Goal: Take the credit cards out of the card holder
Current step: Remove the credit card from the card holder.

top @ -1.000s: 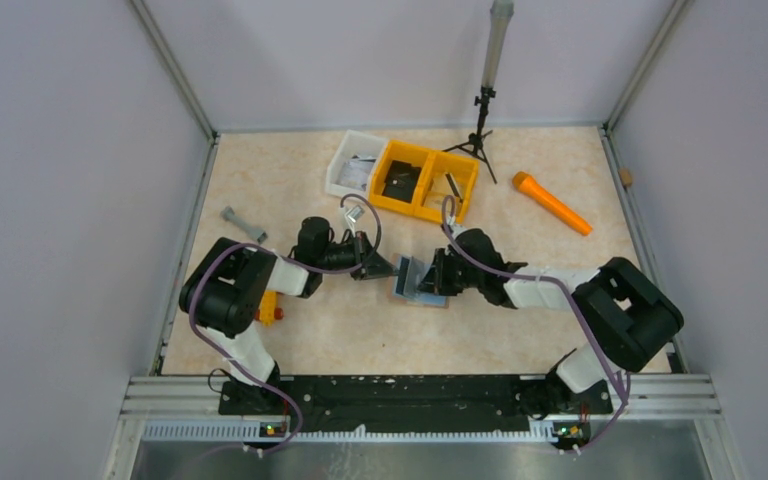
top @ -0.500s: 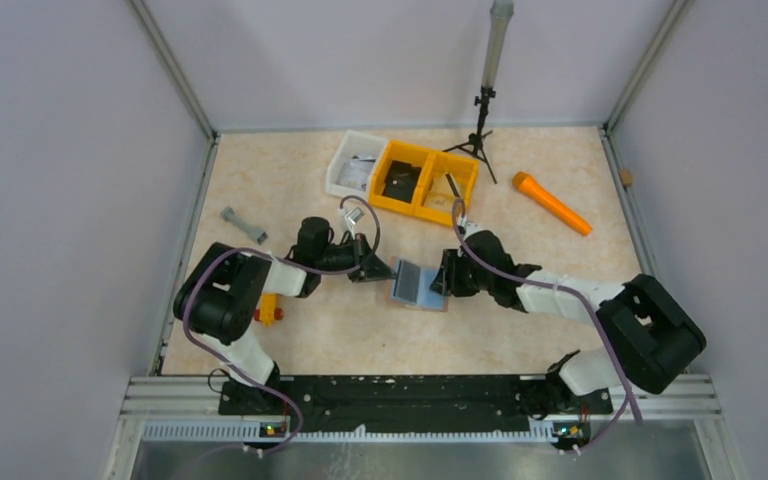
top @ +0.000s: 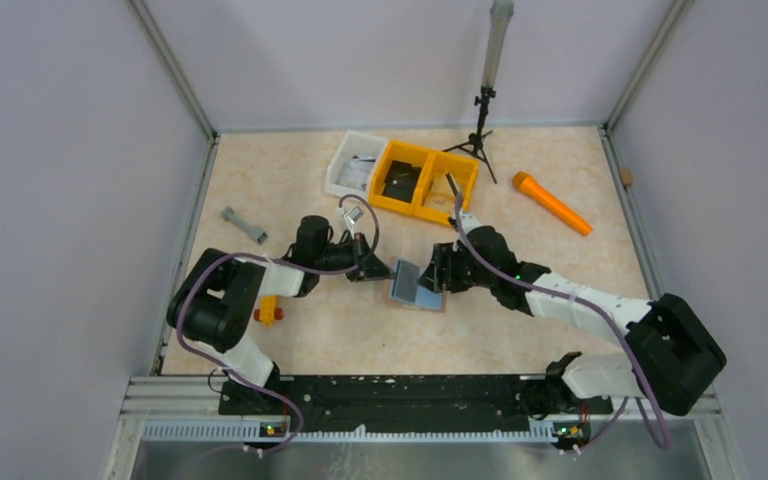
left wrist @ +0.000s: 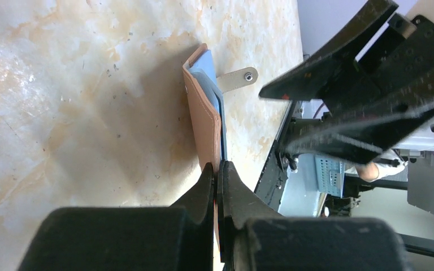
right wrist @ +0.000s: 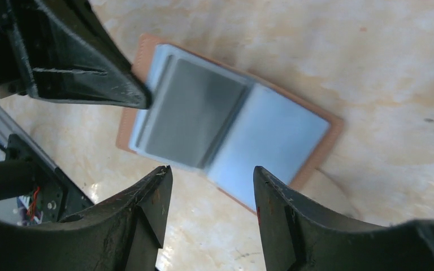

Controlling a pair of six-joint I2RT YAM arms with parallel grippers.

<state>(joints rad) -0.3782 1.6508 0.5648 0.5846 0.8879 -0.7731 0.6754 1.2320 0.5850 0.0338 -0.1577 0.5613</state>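
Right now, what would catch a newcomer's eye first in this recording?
A brown card holder is held open above mid-table, a grey card in its pale blue pocket. The left gripper pinches one flap in shut jaws; the right gripper hangs over it, jaws open. Behind sit yellow bins.

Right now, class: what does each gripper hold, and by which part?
The left gripper pinches the card holder by one flap's edge; the right gripper is open, holding nothing.

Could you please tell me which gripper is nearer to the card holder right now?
Left. The left gripper is clamped on a flap edge of the card holder; the right gripper hovers open above its blue-grey inside, apparently not touching.
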